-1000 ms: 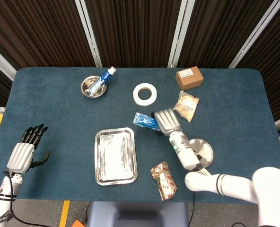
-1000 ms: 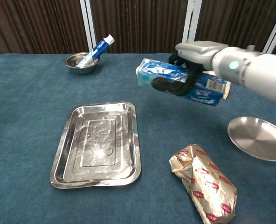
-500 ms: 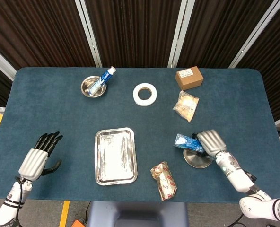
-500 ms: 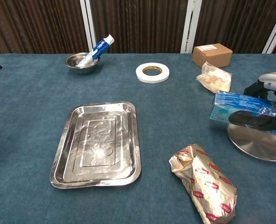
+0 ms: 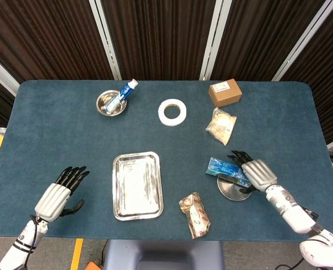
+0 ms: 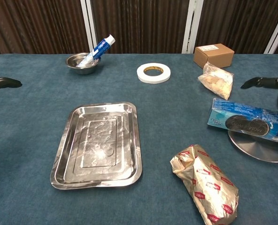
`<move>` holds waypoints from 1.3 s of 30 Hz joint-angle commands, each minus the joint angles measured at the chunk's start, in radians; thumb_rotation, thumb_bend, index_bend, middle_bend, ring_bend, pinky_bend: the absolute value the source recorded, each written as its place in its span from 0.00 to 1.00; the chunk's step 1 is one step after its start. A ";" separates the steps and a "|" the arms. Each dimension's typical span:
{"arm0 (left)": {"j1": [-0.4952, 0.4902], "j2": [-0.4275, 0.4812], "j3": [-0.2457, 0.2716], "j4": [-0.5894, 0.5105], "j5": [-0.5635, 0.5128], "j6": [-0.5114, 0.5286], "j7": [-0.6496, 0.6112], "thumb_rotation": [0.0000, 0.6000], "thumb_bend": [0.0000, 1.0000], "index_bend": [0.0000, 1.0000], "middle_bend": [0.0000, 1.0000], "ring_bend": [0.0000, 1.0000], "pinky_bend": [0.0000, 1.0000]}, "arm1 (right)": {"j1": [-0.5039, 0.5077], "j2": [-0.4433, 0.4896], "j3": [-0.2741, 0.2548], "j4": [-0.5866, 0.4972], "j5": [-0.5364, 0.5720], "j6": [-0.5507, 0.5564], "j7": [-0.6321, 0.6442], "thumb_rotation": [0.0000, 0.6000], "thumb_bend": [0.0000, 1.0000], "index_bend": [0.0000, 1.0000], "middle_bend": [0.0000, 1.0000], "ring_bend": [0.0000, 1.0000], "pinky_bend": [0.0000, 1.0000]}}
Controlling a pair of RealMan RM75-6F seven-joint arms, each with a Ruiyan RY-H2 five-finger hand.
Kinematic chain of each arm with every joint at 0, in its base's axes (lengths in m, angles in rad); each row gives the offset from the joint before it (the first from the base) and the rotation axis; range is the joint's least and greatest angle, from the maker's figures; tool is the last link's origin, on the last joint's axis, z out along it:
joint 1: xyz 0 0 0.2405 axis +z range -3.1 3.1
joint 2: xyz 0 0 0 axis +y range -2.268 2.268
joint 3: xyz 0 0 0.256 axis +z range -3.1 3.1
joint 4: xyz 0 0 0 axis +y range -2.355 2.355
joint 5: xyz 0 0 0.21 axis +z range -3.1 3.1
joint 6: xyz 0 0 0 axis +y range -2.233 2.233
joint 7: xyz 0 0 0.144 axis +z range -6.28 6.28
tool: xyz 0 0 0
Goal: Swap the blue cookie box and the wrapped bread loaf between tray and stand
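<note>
The blue cookie box [image 5: 225,167] [image 6: 248,123] lies across the round metal stand [image 5: 235,190] [image 6: 262,150] at the right, overhanging its left rim. My right hand [image 5: 256,173] is just right of the box with fingers spread; in the chest view its fingertips [image 6: 263,83] hover behind the box, not gripping it. The foil-wrapped bread loaf [image 5: 194,214] [image 6: 207,183] lies on the table cloth, near the front edge, between tray and stand. The rectangular steel tray [image 5: 136,185] [image 6: 99,146] holds nothing. My left hand [image 5: 58,197] [image 6: 3,83] is open at the front left, holding nothing.
At the back stand a small metal bowl [image 5: 111,102] [image 6: 82,62] with a toothpaste tube in it, a white tape roll [image 5: 172,112] [image 6: 153,73], a brown cardboard box [image 5: 225,93] [image 6: 213,55] and a clear snack bag [image 5: 221,125] [image 6: 216,78].
My right hand carried the cookie box from mid-table rightward, set it on the stand and opened off it. My left hand moved inward along the front edge.
</note>
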 commanded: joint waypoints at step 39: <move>-0.619 -0.438 -0.170 0.021 0.035 -0.681 0.243 1.00 0.38 0.00 0.00 0.00 0.06 | -0.389 0.203 -0.035 0.046 -0.197 0.473 0.412 1.00 0.16 0.00 0.00 0.00 0.11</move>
